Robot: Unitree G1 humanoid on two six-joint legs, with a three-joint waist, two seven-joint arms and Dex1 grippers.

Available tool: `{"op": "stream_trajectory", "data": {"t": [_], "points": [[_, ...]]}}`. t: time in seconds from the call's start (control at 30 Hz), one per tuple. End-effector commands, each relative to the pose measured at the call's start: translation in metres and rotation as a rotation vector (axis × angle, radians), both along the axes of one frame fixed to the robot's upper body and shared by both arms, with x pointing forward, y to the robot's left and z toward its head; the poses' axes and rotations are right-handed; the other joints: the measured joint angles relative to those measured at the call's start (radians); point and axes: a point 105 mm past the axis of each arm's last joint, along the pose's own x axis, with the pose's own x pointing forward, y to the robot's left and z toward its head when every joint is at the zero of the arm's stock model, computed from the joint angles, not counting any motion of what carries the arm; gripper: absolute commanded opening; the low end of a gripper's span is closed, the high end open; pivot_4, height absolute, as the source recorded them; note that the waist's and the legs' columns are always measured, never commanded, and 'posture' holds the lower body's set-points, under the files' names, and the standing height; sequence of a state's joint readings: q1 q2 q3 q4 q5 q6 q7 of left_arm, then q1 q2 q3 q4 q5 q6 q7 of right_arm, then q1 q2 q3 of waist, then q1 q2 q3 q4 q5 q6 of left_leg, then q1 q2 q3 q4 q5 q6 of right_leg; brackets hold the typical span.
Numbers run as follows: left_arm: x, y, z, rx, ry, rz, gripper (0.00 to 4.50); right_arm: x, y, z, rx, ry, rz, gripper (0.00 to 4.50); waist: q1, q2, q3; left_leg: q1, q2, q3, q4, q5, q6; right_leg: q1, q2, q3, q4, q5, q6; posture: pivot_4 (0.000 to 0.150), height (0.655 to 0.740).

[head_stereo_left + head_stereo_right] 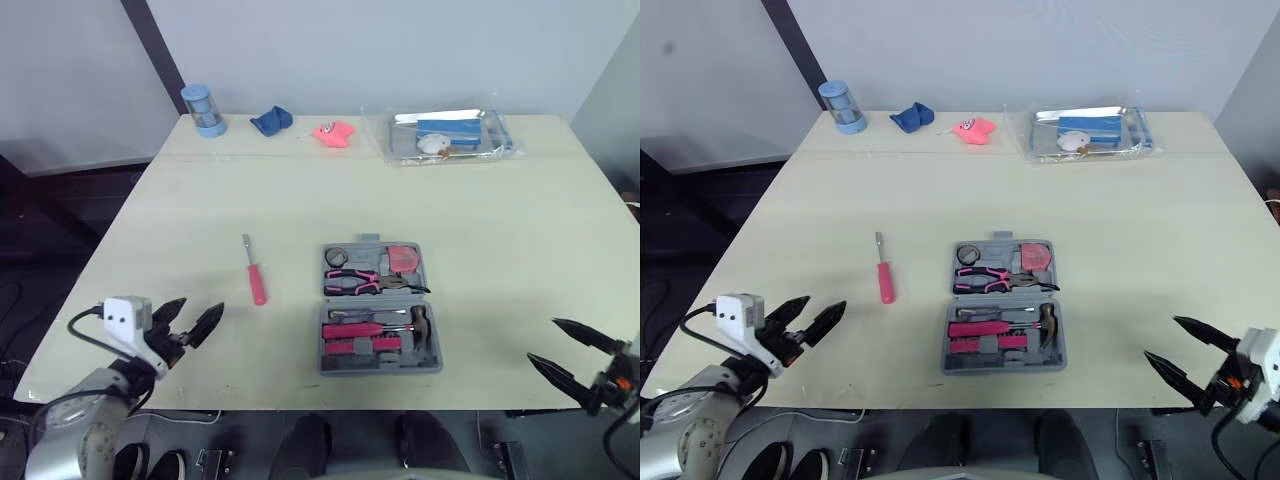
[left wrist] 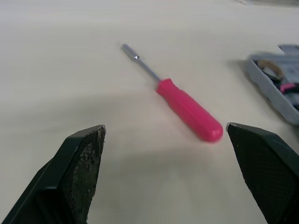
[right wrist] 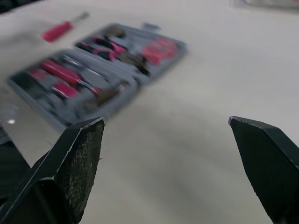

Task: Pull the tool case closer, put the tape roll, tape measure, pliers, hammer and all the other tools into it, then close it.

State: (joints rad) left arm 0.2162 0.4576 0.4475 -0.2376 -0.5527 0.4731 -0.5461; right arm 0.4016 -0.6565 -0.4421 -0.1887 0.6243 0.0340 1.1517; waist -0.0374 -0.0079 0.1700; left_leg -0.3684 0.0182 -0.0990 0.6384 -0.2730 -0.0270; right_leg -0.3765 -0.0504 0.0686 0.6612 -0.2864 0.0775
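The grey tool case (image 1: 378,309) lies open near the table's front middle. Inside it sit a tape roll (image 1: 336,257), a red tape measure (image 1: 403,260), pink-handled pliers (image 1: 362,281), a hammer (image 1: 420,325) and pink-handled tools. A pink screwdriver (image 1: 254,270) lies loose on the table left of the case, and the left wrist view has the same screwdriver (image 2: 177,101) ahead of the fingers. My left gripper (image 1: 190,322) stands open at the front left, short of the screwdriver. At the front right edge my right gripper (image 1: 568,350) is open, well right of the case (image 3: 93,70).
Along the far edge stand a blue cylinder container (image 1: 204,109), a blue cloth item (image 1: 271,121), a pink object (image 1: 333,133) and a clear plastic bag with a blue box (image 1: 447,135). The cream table (image 1: 500,220) ends in a front edge close to both grippers.
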Motion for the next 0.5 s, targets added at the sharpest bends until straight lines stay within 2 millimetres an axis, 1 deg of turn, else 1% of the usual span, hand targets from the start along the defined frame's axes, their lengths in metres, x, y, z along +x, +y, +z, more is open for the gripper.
{"op": "stream_trajectory", "data": {"t": [0.03,0.1,0.23,0.3,0.37,0.5], "points": [[0.016,-0.010,0.008,0.014,-0.005,0.079,4.43,0.010,0.023,0.024,-0.013,-0.065,0.141,4.50,0.001,0.000,0.000,0.000,0.000,0.000,0.000,0.000,0.000,0.000,0.000,0.000,0.000,0.000,0.000,0.150,0.7400],[0.022,-0.015,0.008,0.031,0.005,0.107,4.43,0.014,0.030,0.031,-0.019,-0.083,0.187,4.50,0.002,0.000,0.000,-0.001,0.000,-0.001,0.003,0.000,0.000,0.000,0.000,0.000,0.001,0.001,0.001,0.150,0.7400],[0.042,-0.034,0.010,0.003,0.017,0.176,4.43,0.025,0.052,0.049,-0.038,-0.134,0.298,4.50,0.004,0.000,0.000,-0.002,-0.001,-0.001,0.004,0.000,0.000,0.000,0.000,-0.001,0.001,0.001,0.001,0.150,0.7400],[0.049,-0.043,0.010,0.026,0.031,0.190,4.43,0.028,0.060,0.056,-0.035,-0.154,0.328,4.50,0.006,0.000,0.000,-0.003,-0.001,-0.002,0.006,0.000,0.000,0.000,0.000,-0.001,0.001,0.001,0.002,0.150,0.7400],[0.055,-0.049,0.010,0.019,0.040,0.223,4.43,0.029,0.068,0.061,-0.027,-0.170,0.349,4.50,0.009,0.000,0.000,-0.004,-0.001,-0.003,0.007,0.000,0.000,0.000,0.000,-0.002,0.001,0.001,0.002,0.150,0.7400],[0.066,-0.058,0.004,0.026,0.073,0.262,4.43,0.027,0.077,0.066,-0.024,-0.174,0.385,4.50,0.017,0.000,0.000,-0.010,-0.002,-0.006,0.011,0.000,0.000,-0.002,-0.001,-0.005,0.001,0.002,0.003,0.150,0.7400]]}}
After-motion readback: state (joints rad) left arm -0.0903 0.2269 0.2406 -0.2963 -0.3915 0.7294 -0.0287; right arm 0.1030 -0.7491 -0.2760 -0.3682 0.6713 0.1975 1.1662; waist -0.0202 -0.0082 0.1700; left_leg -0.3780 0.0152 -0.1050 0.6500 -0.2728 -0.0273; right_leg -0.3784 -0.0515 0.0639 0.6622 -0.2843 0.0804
